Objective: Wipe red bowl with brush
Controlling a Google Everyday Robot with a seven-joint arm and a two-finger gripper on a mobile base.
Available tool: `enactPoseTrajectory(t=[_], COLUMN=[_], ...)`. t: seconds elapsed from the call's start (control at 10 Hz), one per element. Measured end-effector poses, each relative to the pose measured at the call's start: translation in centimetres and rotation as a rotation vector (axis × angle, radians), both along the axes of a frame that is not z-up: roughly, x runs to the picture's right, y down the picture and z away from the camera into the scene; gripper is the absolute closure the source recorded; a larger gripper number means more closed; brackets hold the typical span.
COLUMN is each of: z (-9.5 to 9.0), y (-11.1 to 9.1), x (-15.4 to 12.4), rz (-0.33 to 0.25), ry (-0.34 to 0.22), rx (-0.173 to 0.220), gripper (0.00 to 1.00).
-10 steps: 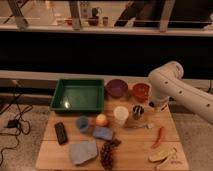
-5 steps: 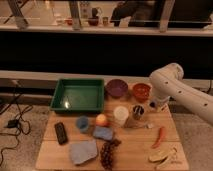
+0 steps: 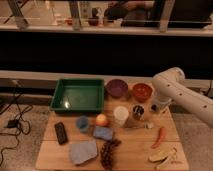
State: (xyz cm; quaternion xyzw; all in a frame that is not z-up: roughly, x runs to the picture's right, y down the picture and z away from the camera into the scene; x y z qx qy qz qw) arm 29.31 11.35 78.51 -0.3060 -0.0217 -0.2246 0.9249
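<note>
REACHING FOR THE WIPE: A Google Everyday Robot's white arm (image 3: 182, 95) comes in from the right over a crowded wooden table (image 3: 130, 150). Its gripper (image 3: 159, 106) hangs low at the table's right rear, just beside the red bowl (image 3: 142, 91) and slightly in front of it. The bowl sits upright at the back edge, next to 1 dark purple bowl (image 3: 117, 88), with a green tray (image 3: 77, 95) further left.

The gripper is shut, but whether it is closed on anything cannot be told from this view. The brush is not clearly picked out either; a dark shape at the arm's tip may be it.

The risks lie in the tight spacing:
- A sweep begun too low could catch the red bowl's rim. With nothing holding the bowl down, that could shove it into the purple bowl or off the rear edge.
- A loose hold on so small a tool could let it twist or drop on contact.
- The dark can (image 3: 138, 111) and white cup (image 3: 120, 115) stand just in front of the 2 bowls, where a swinging wrist could tip either.
</note>
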Motion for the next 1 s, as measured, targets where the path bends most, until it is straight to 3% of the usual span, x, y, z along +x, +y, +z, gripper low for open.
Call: enactPoseTrajectory(t=[0.4,1.0], z=[1.0,3.4], y=[1.6,4.8], x=[-0.1,-1.3], rz=[-0.002,0.056], ry=[-0.001,-0.054], rx=[-0.036,-0.138], gripper=[1.0,1.0])
